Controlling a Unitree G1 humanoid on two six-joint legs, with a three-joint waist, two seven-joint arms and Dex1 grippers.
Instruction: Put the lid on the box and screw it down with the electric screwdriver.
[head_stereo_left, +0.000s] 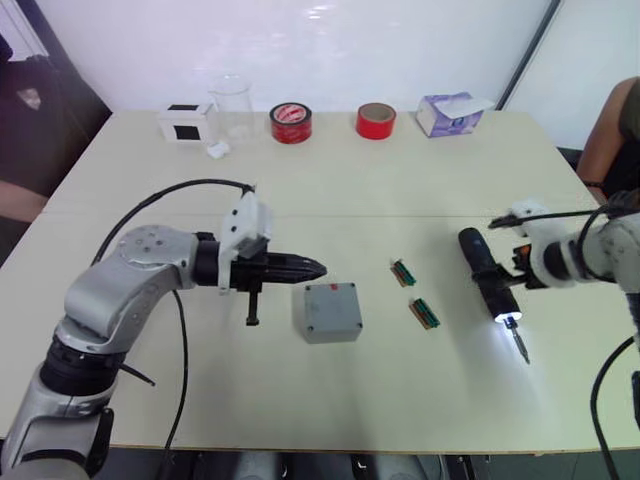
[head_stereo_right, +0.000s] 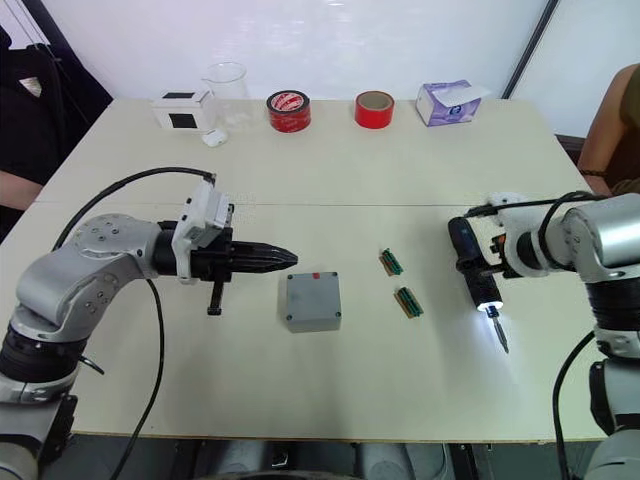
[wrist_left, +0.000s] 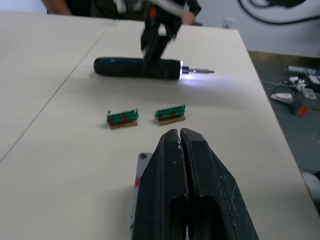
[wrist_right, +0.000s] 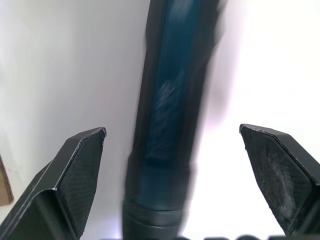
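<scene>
The electric screwdriver lies flat on the table at the right of the head views, a dark cylinder with its long axis running from upper left to lower right, thin metal bit and white glow at the lower end. The right gripper straddles its barrel, fingers spread wide on either side and not yet touching, so by my reading this arm is the one placed to grasp it. Centre-frame sits the box, a smooth grey square with the lid seated on top and screw holes at the corners. The left gripper points at it from the left, fingers pressed together, tips well above it. Two small green connector strips lie between box and screwdriver.
</scene>
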